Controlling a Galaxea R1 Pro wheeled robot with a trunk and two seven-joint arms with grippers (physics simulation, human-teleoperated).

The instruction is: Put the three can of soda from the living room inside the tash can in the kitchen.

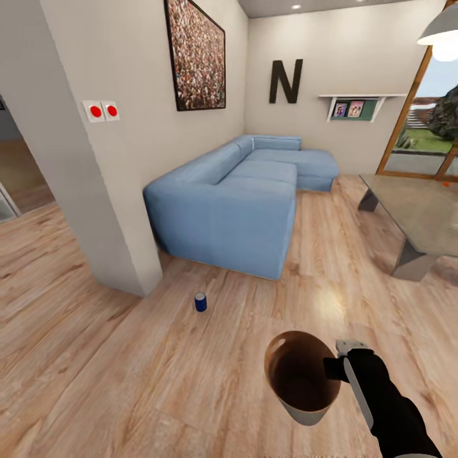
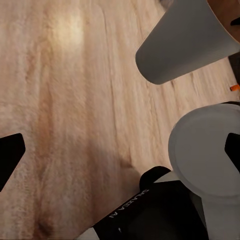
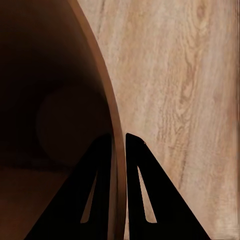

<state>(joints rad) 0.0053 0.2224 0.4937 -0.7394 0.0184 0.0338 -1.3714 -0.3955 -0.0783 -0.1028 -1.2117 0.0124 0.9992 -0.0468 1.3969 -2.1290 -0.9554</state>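
Pinching the copper-brown rim of the tash can (image 1: pixel 301 381) between its two dark fingers, one inside the wall and one outside, the right gripper (image 3: pixel 119 145) holds the basket clear above the light wood floor (image 1: pixel 127 369), tilted so its dark brown inside shows. A dark blue can of soda (image 1: pixel 201 301) stands upright on the floor near the foot of the wall pillar (image 1: pixel 95 191) and in front of the near end of the light-blue sofa (image 1: pixel 235 197). The left gripper (image 2: pixel 120 150) hangs wide open over bare planks, its fingertips far apart, with the can's grey outside just beside it.
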